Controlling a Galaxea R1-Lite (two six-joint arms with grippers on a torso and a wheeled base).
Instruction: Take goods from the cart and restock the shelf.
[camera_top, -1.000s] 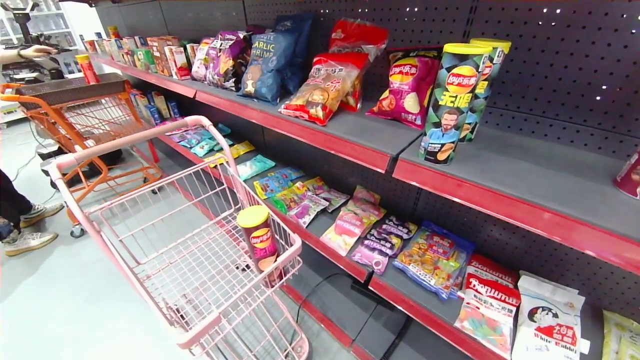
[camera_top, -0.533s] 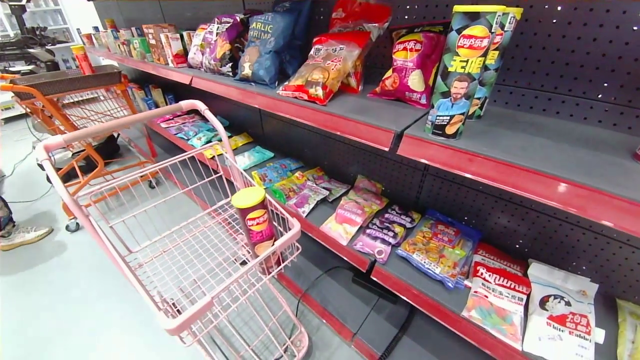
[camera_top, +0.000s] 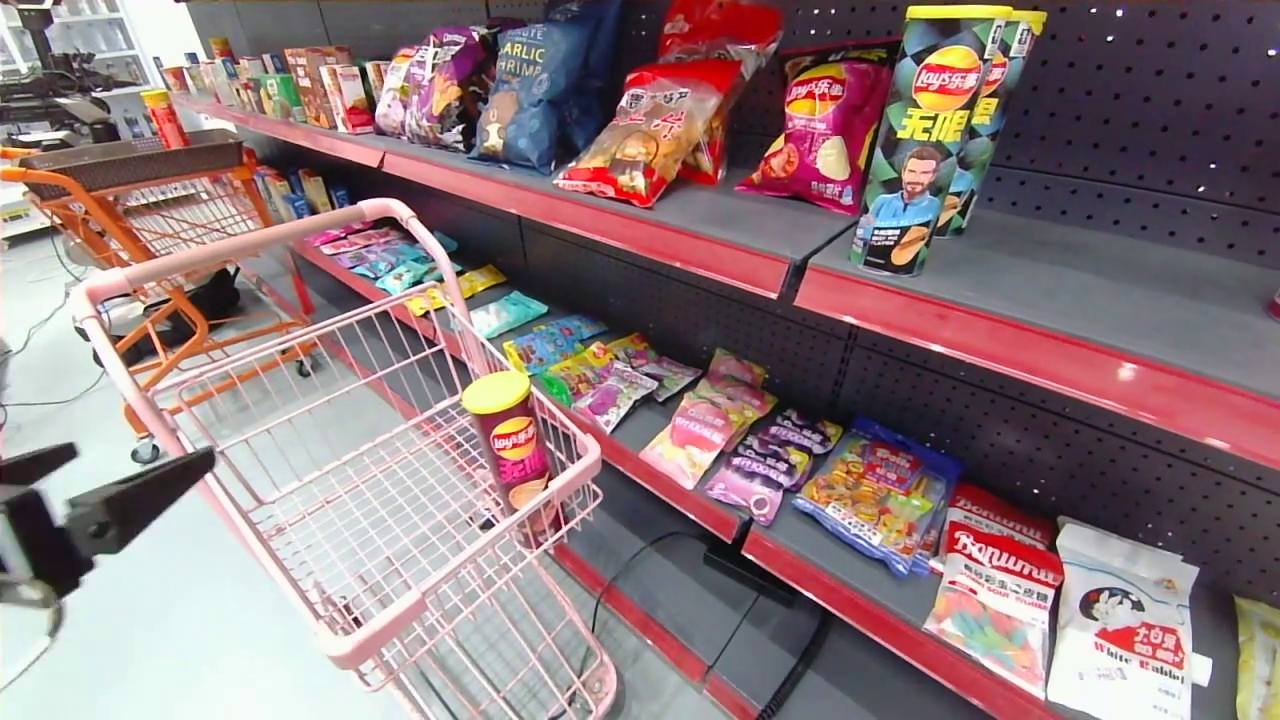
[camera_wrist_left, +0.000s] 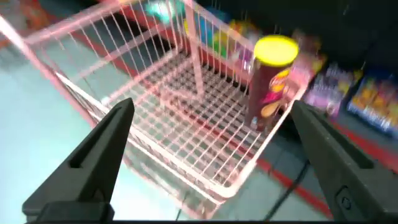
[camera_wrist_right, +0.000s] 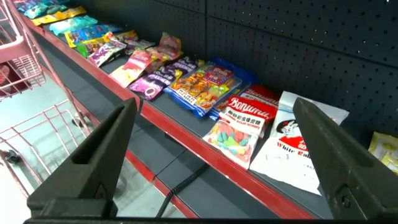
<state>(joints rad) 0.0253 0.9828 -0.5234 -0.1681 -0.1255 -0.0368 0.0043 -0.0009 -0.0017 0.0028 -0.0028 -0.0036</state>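
**Open end effector facing the cart**

Facing a shop aisle beside a red-edged shelf (camera_top: 1050, 300), with a pink cart (camera_top: 250, 245) parked alongside. Holding the left end effector (camera_wrist_left: 211, 106) spread wide near the cart's handle end, probably to fit around the can (camera_top: 515, 450) standing upright in the basket corner nearest the shelf. Holding the right end effector (camera_wrist_right: 214, 102) apart too, empty, by the lower tier. Counting one can in the cart and two tall cans (camera_top: 915, 140) on the upper tier, likely marking the bare spot beside them for restocking.
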